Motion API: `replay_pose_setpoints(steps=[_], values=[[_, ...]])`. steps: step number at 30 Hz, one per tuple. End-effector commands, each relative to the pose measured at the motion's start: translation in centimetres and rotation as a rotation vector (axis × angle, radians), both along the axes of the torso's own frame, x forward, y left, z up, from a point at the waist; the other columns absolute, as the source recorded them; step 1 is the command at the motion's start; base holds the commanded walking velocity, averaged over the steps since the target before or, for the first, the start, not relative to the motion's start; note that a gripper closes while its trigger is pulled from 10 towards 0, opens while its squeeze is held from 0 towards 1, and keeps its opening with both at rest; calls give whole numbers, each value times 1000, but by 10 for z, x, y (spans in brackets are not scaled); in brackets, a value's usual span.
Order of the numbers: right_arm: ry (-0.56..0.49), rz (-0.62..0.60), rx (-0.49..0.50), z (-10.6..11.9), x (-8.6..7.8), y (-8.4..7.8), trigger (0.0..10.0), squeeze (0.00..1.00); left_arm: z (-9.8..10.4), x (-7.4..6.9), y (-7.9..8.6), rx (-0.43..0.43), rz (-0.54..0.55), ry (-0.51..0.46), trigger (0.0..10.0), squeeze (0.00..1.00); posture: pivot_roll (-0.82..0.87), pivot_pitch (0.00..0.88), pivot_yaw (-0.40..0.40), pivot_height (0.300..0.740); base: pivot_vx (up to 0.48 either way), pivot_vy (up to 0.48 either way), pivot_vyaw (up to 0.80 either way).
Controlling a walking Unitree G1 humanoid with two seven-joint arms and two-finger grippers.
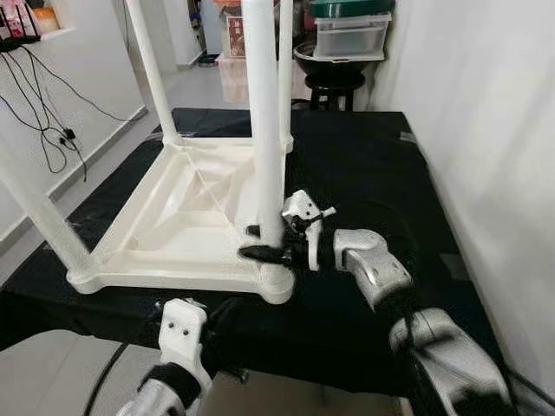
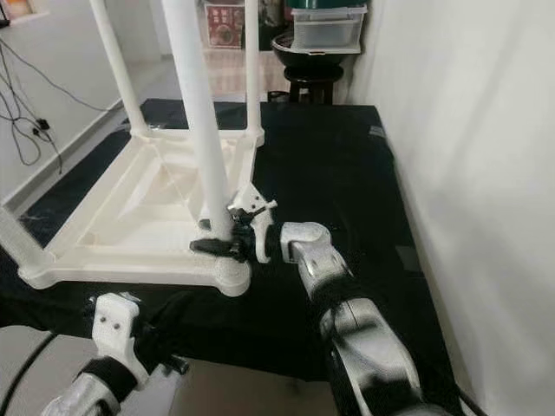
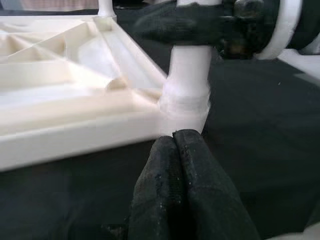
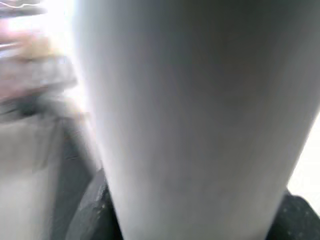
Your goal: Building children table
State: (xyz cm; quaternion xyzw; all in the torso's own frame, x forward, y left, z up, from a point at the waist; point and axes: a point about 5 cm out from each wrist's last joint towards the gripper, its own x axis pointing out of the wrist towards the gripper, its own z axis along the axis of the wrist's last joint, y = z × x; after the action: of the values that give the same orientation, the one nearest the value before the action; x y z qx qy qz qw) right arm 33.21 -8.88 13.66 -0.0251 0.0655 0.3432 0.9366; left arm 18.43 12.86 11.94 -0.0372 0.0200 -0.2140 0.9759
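Observation:
A white children's table top (image 1: 173, 230) lies upside down on a black cloth-covered table (image 1: 364, 173). White legs stand up from its corners. The near right leg (image 1: 264, 121) rises from its corner socket (image 1: 277, 282), and my right gripper (image 1: 264, 243) is shut on this leg just above the socket. The leg (image 4: 200, 120) sits very close in the right wrist view. My left gripper (image 3: 175, 145) is shut with nothing in it, low at the table's front edge, pointing at the same corner socket (image 3: 185, 107).
A white wall (image 1: 486, 130) runs along the right side. Black cables (image 1: 43, 121) hang on the left wall. A dark stool with plastic boxes (image 1: 347, 43) stands beyond the table's far end. Bare black cloth lies to the right of the table top.

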Motion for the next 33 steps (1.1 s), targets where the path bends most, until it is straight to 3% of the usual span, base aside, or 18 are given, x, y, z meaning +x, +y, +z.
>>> replay_pose_setpoints(steps=[1,3,9,10,13,16,17,20,21,22,23,24,26,29,30,31,32,33], values=[[165,-124,-95,-28,-30,-11,0,0,0,0,5,43,16,-10,10000,0,-28,24,37,740,0,0,0],[142,-9,-103,-26,-32,1,0,0,0,4,5,45,14,-12,10000,0,-46,21,52,740,0,0,0],[110,53,-103,-15,-15,10,157,0,-1,13,3,43,-29,0,10000,0,-35,16,44,740,0,0,0],[111,114,-88,-13,-13,16,10000,1000,-1,14,4,38,-24,3,10000,0,-32,15,45,740,0,0,0],[120,184,-71,-6,-17,24,10000,1000,-2,15,4,35,-15,4,10000,0,-23,11,46,740,0,0,0],[61,334,-40,18,-24,34,10000,1000,-2,17,5,34,-7,3,10000,0,-19,10,43,740,0,0,0],[61,334,-40,18,-24,34,10000,1000,-2,17,5,34,-7,3,10000,0,-19,10,43,740,0,0,0],[7,482,6,31,-17,32,10000,1000,-2,19,4,25,-9,1,10000,0,-9,0,32,740,0,0,0],[-5,566,31,35,-14,29,10000,647,-3,20,4,21,-10,0,10000,0,-9,0,32,740,0,0,0],[-5,566,31,35,-14,29,10000,647,-3,20,4,21,-10,0,10000,0,-9,0,32,740,0,0,0],[-24,644,30,39,-9,25,10000,0,-2,21,4,17,-10,-1,10000,0,-1,0,28,740,0,0,0],[-24,644,30,39,-9,25,10000,0,-2,21,4,17,-10,-1,10000,0,-1,0,28,740,0,0,0],[-4,758,26,43,3,22,10000,0,-2,23,3,12,-11,-3,10000,0,9,0,22,740,0,0,0],[10,781,26,44,6,22,10000,0,-2,24,3,11,-11,-4,10000,0,10,0,20,740,0,0,0],[33,802,40,46,9,22,4275,0,-1,25,2,11,-12,-9,10000,0,12,0,21,740,0,0,0],[33,802,40,46,9,22,4275,0,-1,25,2,11,-12,-9,10000,0,12,0,21,740,0,0,0],[51,810,49,46,11,21,0,0,-1,26,1,12,-12,-14,10000,0,12,0,21,740,0,0,0],[63,819,55,46,12,20,0,0,0,26,0,13,-13,-18,10000,0,13,0,19,740,0,0,0]])
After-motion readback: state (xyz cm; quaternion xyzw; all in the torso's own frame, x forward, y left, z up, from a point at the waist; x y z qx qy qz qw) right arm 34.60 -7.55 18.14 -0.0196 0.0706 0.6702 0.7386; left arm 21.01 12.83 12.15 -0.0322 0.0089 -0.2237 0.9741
